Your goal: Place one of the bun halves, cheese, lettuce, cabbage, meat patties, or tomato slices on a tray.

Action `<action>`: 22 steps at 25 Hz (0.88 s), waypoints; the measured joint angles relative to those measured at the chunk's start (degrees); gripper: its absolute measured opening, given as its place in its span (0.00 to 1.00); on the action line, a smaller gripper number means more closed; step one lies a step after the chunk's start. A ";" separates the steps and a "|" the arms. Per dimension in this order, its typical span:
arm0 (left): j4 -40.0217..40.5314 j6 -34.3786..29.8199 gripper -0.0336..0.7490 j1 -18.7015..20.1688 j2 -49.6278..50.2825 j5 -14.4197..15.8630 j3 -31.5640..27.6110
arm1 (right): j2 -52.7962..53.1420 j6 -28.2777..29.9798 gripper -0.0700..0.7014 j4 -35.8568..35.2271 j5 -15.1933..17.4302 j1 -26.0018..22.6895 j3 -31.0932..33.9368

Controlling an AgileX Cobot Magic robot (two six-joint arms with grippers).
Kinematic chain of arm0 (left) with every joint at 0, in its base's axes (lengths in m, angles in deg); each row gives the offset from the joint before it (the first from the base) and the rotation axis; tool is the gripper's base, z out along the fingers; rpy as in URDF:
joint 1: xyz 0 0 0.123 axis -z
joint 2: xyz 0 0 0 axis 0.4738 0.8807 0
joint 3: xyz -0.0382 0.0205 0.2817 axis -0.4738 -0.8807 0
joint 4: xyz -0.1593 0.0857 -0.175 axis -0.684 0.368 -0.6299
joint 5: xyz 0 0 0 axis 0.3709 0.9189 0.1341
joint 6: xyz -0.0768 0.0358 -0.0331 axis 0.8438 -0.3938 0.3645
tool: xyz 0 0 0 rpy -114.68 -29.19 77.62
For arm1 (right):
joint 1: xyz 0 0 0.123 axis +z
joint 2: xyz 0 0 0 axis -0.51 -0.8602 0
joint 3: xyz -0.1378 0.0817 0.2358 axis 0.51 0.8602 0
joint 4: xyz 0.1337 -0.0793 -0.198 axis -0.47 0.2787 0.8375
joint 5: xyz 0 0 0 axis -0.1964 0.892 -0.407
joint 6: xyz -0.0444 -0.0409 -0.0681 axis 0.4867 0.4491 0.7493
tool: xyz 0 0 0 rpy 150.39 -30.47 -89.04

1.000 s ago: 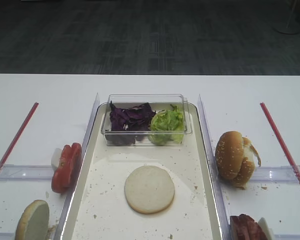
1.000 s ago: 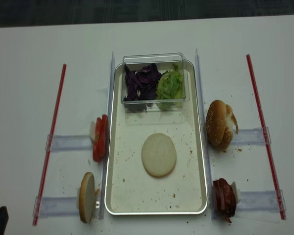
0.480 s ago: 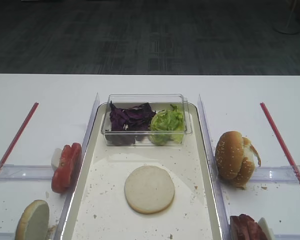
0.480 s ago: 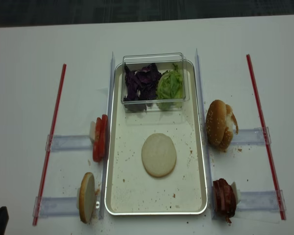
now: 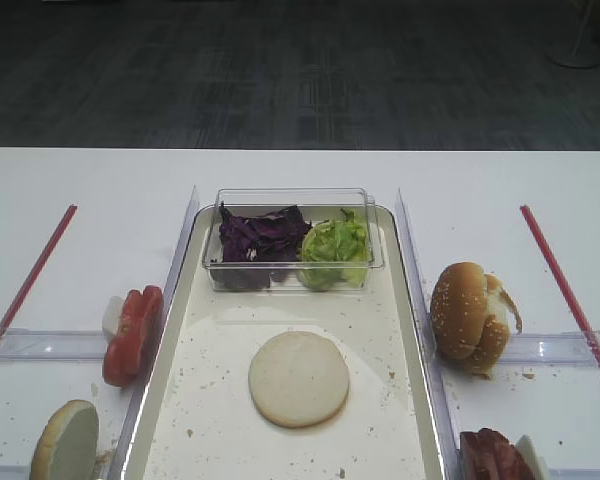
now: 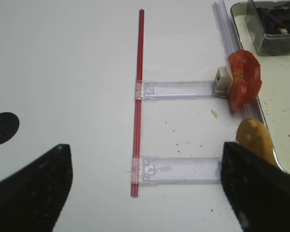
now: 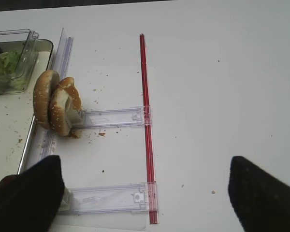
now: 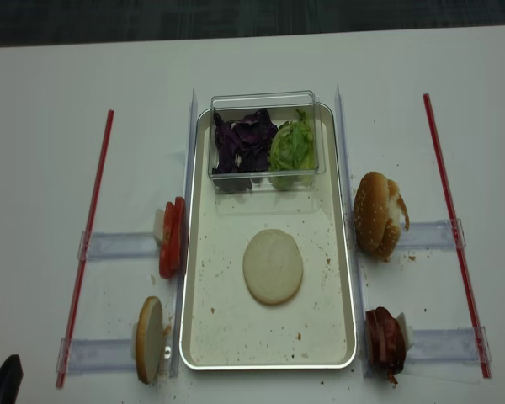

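A pale bun half (image 5: 298, 378) lies flat in the middle of the metal tray (image 5: 408, 300). Purple cabbage (image 5: 263, 236) and lettuce (image 5: 334, 248) fill a clear box at the tray's far end. Tomato slices (image 5: 132, 335) and another bun half (image 5: 65, 443) stand left of the tray. Sesame bun halves (image 5: 468, 315) and meat patties (image 5: 492, 455) stand to its right. No cheese shows. My left gripper (image 6: 145, 193) hangs open over bare table left of the tomato slices (image 6: 243, 79), holding nothing. My right gripper (image 7: 145, 193) is open and empty, right of the sesame buns (image 7: 55, 102).
Red strips (image 5: 30, 280) (image 5: 565, 285) run along both sides of the table. Clear plastic rails (image 6: 176, 89) (image 7: 111, 117) hold the food stacks beside the tray. Crumbs dot the tray and the table around it.
The dark tip of my left gripper at the bottom-left corner of the overhead view has shifted slightly. The food and the tray are unchanged.
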 joint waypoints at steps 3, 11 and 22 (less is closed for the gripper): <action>0.00 0.00 0.78 0.00 0.00 0.00 0.00 | 0.00 0.00 1.00 0.00 0.00 0.00 0.00; 0.00 0.00 0.78 0.00 0.00 0.00 0.00 | 0.00 0.00 1.00 0.00 0.00 0.00 0.00; 0.00 0.00 0.78 0.00 0.00 0.00 0.00 | 0.00 0.00 1.00 0.00 0.00 0.00 0.00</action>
